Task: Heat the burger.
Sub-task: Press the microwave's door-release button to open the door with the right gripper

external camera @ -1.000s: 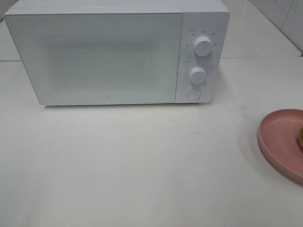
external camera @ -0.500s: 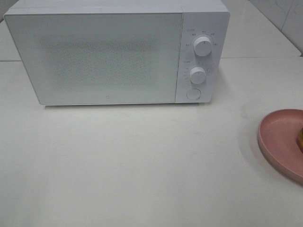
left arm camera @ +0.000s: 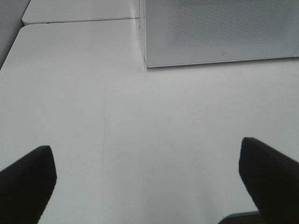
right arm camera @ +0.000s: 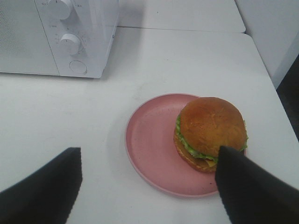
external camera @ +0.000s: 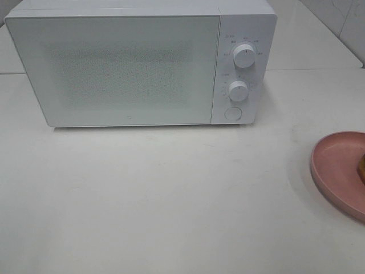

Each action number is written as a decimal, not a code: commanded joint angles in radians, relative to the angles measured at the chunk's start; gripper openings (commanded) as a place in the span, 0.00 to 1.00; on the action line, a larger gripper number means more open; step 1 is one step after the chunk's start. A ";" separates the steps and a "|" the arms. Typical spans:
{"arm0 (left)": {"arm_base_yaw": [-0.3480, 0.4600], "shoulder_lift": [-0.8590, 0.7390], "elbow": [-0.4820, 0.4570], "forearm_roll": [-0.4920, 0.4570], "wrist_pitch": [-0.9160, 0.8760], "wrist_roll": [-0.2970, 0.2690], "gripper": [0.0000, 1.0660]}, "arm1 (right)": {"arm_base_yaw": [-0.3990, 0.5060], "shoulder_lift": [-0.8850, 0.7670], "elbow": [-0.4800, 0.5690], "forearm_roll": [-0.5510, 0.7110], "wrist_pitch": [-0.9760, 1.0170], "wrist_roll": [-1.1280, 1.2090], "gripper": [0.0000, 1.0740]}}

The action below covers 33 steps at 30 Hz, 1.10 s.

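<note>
Unstarted: microwave (external camera: 131, 68) closed; burger (right arm camera: 210, 133) on pink plate (right arm camera: 149, 144), microwave's four o'clock. Left gripper (left arm camera: 145, 149), right gripper (right arm camera: 149, 153) apart, empty.

Both of your grippers stand open and hold nothing.
Your left gripper (left arm camera: 149, 186) points down with its dark fingers (left arm camera: 28, 179) spread wide apart. Your right gripper (right arm camera: 149, 189) is also angled down, fingers (right arm camera: 44, 191) well apart, nothing clasped.
</note>
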 commanded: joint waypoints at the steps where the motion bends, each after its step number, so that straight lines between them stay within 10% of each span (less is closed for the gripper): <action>1: -0.005 -0.019 -0.001 -0.008 -0.010 -0.002 0.94 | -0.004 0.048 -0.008 -0.002 -0.042 0.000 0.71; 33: -0.005 -0.019 -0.001 -0.008 -0.010 -0.002 0.94 | -0.004 0.468 -0.008 -0.002 -0.401 0.000 0.71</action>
